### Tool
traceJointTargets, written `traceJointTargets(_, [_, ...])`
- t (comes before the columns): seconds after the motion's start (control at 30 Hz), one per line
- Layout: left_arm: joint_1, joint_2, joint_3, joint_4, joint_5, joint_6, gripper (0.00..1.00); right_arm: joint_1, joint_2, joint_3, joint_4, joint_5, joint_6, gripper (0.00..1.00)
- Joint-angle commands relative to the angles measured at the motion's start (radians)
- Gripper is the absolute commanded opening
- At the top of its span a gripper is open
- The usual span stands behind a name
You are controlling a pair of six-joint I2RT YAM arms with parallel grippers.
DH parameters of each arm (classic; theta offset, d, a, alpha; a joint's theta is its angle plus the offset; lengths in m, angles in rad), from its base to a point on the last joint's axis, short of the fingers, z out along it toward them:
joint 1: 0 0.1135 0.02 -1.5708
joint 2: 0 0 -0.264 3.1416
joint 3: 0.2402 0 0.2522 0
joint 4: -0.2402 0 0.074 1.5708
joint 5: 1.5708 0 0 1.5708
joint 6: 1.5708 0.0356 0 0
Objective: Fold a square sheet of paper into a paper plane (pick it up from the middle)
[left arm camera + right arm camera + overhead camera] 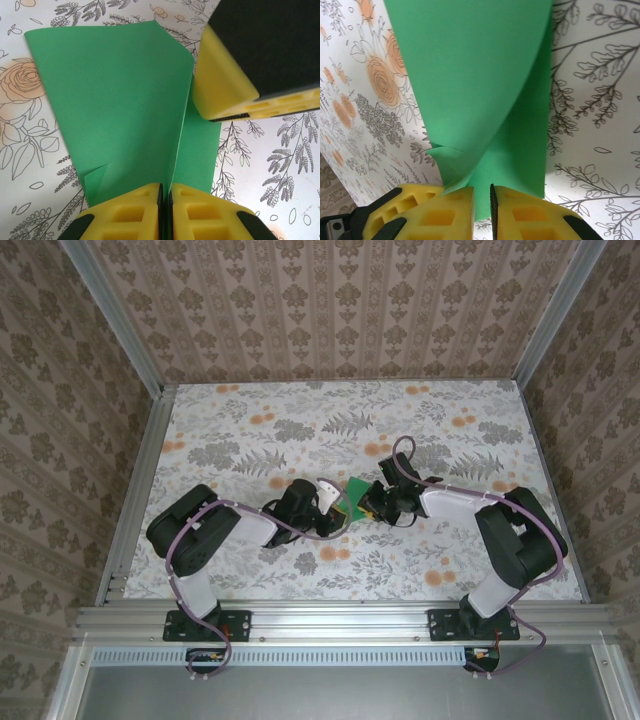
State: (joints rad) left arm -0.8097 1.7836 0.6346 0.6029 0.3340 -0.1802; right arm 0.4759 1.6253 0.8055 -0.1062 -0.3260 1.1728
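Observation:
The square sheet of paper [352, 496] is bright green and lies between my two grippers at mid table, bent along a centre crease into two flaps [115, 100]. It has no dart shape of a paper plane. My left gripper [165, 191] is shut on the crease at the sheet's near edge. A small dog-eared corner [96, 175] sits beside that grip. My right gripper [482, 196] holds nothing over the sheet [480, 75], with an empty narrow slot between its pads. From above, the left gripper [339, 514] and right gripper [367, 502] almost meet.
The table [300, 430] wears a floral cloth and is boxed in by aluminium rails [135, 490] and wallpapered walls. One right finger [222, 85] looms close in the left wrist view. A left finger [412, 202] shows beside the right jaws.

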Motion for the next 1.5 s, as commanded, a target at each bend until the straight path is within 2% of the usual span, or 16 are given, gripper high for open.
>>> traceJointTargets(0.0, [0.008, 0.007, 0.021, -0.035, 0.016, -0.021, 0.14, 0.004, 0.006, -0.027, 0.043, -0.002, 0.034, 0.18])
traceJointTargets(0.43, [0.013, 0.001, 0.044, -0.084, 0.031, -0.043, 0.18, 0.004, 0.059, -0.015, 0.031, 0.039, 0.067, 0.18])
traceJointTargets(0.7, [0.018, -0.007, 0.149, -0.286, 0.068, -0.061, 0.33, 0.004, 0.078, -0.02, 0.036, 0.03, 0.07, 0.21])
traceJointTargets(0.9, [0.016, -0.004, 0.23, -0.427, 0.056, -0.029, 0.35, 0.004, 0.093, -0.017, 0.045, 0.017, 0.073, 0.22])
traceJointTargets(1.17, [-0.005, 0.025, 0.32, -0.574, 0.039, -0.009, 0.34, 0.004, 0.116, -0.017, 0.052, 0.01, 0.079, 0.23])
traceJointTargets(1.33, [-0.014, 0.048, 0.366, -0.644, -0.008, -0.007, 0.28, 0.004, 0.104, -0.027, 0.077, 0.005, 0.08, 0.22])
traceJointTargets(1.47, [-0.016, 0.048, 0.373, -0.65, -0.043, -0.016, 0.18, -0.002, 0.062, -0.047, 0.118, 0.006, 0.068, 0.23])
